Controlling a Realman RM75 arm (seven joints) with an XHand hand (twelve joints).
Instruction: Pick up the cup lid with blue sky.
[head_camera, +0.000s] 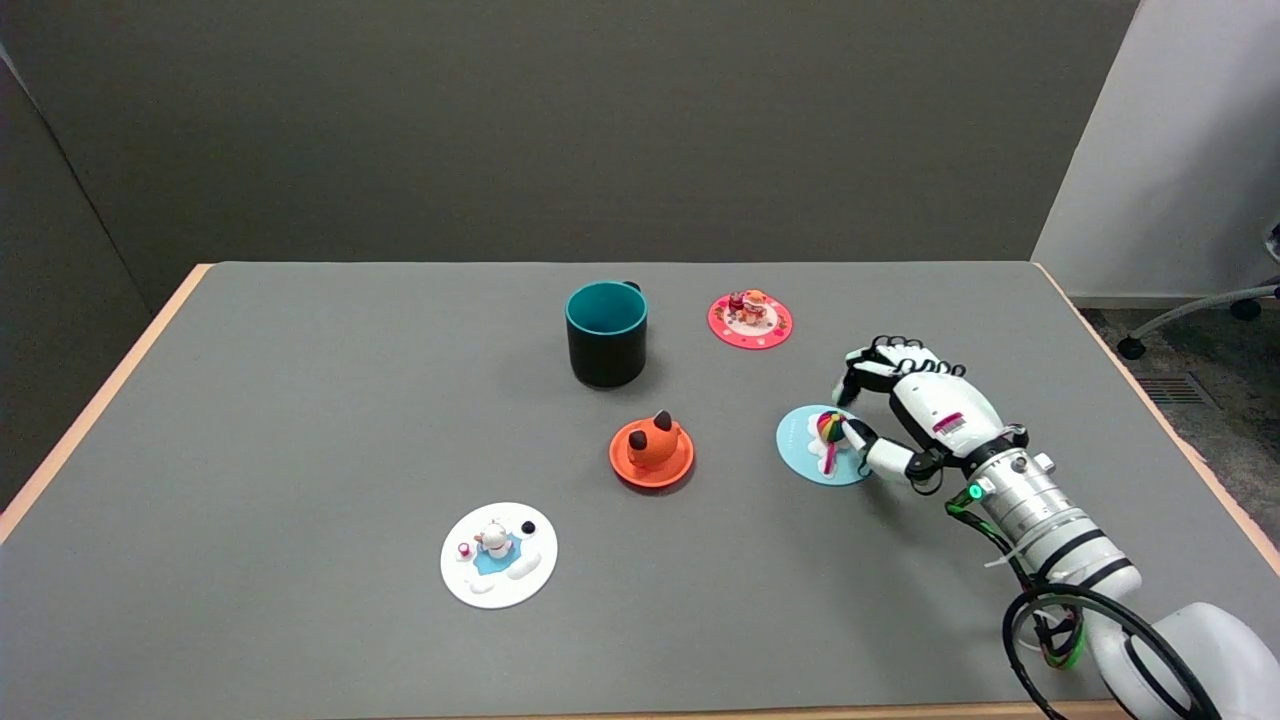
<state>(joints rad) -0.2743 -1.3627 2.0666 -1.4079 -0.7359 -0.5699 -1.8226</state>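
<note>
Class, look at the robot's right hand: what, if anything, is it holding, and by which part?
The right hand holds nothing; its thumb tip is beside the rainbow knob on the light blue cup lid, which lies on the table.

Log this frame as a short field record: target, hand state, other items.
target: sky-blue lid with rainbow knob, flat on table
right hand: at the lid's right edge, fingers open, thumb tip beside the knob; lid not lifted
other lids: orange, pink, white
mug: teal inside, upright, apart from lids
</note>
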